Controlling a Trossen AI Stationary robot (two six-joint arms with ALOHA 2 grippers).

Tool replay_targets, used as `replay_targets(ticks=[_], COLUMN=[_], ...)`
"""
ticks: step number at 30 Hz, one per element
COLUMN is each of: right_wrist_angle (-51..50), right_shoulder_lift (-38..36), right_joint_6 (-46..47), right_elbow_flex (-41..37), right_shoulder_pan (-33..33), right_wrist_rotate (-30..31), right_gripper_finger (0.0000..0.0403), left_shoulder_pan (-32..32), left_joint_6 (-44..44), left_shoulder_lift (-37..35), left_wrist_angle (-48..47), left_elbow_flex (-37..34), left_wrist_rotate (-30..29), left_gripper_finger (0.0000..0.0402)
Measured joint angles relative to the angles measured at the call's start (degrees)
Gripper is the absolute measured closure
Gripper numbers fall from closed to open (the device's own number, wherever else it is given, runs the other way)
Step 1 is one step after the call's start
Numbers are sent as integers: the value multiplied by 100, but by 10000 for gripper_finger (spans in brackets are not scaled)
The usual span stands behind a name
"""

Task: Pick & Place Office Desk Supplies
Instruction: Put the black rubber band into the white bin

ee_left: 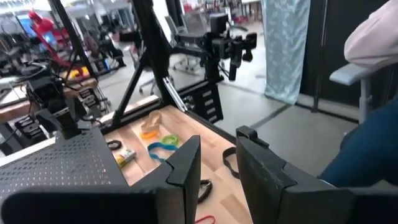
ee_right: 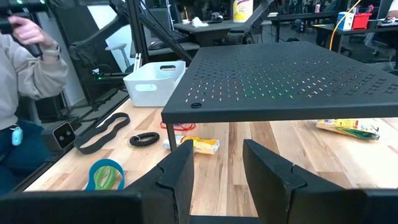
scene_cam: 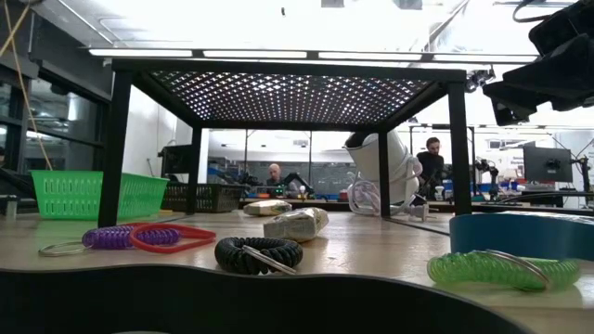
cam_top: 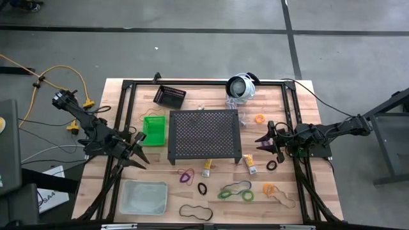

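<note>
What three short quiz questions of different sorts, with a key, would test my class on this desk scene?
1. True or false: the left claw holds a rubber band.
2. Which bin lies nearest the left claw? A clear bin B green bin C black bin
3. Fill in: the two yellow tubes lie along the front edge of the black perforated ____.

Key: 1 false, both it and the right claw are open and hold nothing; 2 B; 3 stand.
</note>
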Motion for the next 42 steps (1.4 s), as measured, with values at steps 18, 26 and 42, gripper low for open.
replay_targets(ticks=[18, 26, 42], right_wrist_angle=[0, 0, 0], right_shoulder_lift=[2, 2, 2], right_joint_6=[0, -2, 0], right_elbow_flex=[0, -2, 1], right_shoulder_pan=[0, 0, -1], right_wrist_rotate=[1, 1, 1], right_gripper_finger=[277, 277, 277], left_shoulder_pan=[-617, -833, -399], left_joint_6=[-52, -203, -437], left_shoulder_lift=[3861, 4662, 5359], left_wrist_angle=[-539, -1008, -1079], left_elbow_flex=[2247, 2865, 2880], left_wrist_rotate=[-899, -1579, -1621], left_gripper_finger=[304, 304, 304])
